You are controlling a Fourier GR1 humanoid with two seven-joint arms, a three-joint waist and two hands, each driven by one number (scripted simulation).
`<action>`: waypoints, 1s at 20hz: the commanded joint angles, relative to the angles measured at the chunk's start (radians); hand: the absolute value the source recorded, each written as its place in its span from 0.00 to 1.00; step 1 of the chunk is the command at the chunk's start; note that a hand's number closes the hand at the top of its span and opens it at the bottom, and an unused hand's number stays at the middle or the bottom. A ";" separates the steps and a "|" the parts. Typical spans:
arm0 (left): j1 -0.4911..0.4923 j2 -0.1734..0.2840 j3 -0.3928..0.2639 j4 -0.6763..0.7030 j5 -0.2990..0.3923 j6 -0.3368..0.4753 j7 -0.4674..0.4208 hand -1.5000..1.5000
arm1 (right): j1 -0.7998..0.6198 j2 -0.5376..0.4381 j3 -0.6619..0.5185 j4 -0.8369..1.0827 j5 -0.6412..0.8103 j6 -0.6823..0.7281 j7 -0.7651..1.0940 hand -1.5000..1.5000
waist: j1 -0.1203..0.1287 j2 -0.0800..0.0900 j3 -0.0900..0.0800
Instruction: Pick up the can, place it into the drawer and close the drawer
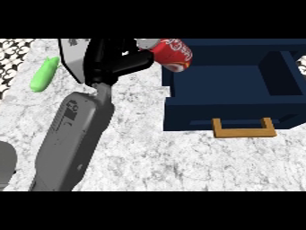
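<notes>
Hand [119, 60] grips red can [173, 54] beside open navy drawer [238, 112].

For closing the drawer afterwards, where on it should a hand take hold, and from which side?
Take the tan handle on the drawer front, coming from the robot's near side. It is a bar standing off the panel, leaving a gap that fingers could probably hook or push against.

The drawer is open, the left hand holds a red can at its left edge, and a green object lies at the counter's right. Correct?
Not quite. In the head view the green object lies at the counter's left, not right. The rest holds: the drawer is open and the left hand holds the red can at its left edge.
</notes>
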 commanded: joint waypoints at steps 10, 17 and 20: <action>-0.326 -0.001 -0.034 0.294 0.065 0.126 -0.030 1.00 | -0.052 0.013 -0.004 0.040 0.027 0.020 -0.018 0.00 | -0.009 0.004 0.000; -0.441 -0.001 -0.143 0.463 0.220 0.217 -0.113 1.00 | -0.043 0.018 0.032 -0.044 0.022 -0.015 0.035 0.00 | -0.028 0.007 0.000; -0.526 -0.001 -0.153 0.526 0.264 0.248 -0.129 1.00 | -0.079 -0.003 0.028 0.001 0.029 -0.030 0.048 0.00 | -0.032 0.009 0.001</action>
